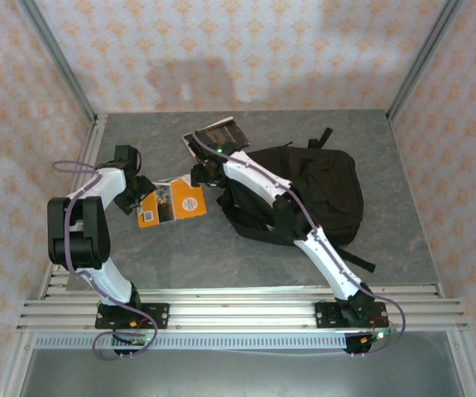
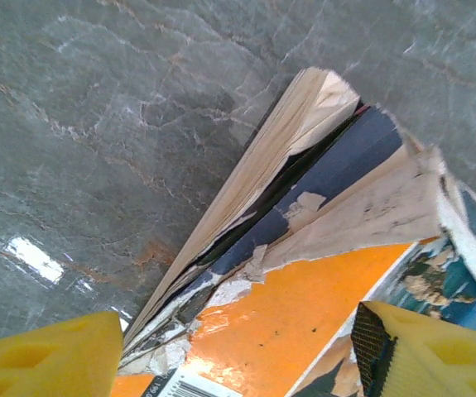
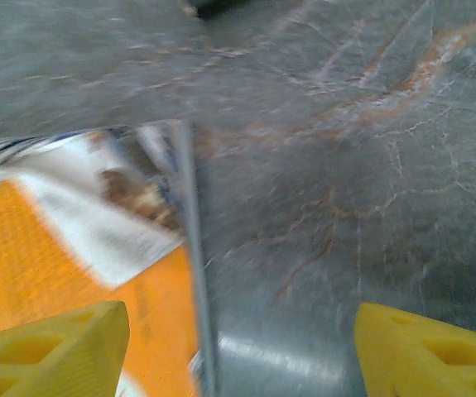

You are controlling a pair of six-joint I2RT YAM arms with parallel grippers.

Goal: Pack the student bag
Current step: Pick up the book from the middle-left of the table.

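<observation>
The grey, marble-veined counter (image 1: 138, 141) carried three things. The student bag (image 1: 312, 194) lay slumped on its right half. An orange book (image 1: 171, 203) lay left of the bag, near the middle, its spine torn and peeling. A dark-covered book (image 1: 218, 132) lay behind it, near the bag's far left corner.

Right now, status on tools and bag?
Left tool open at orange book, right tool open at its other edge. Student bag beside, book not in.
</observation>
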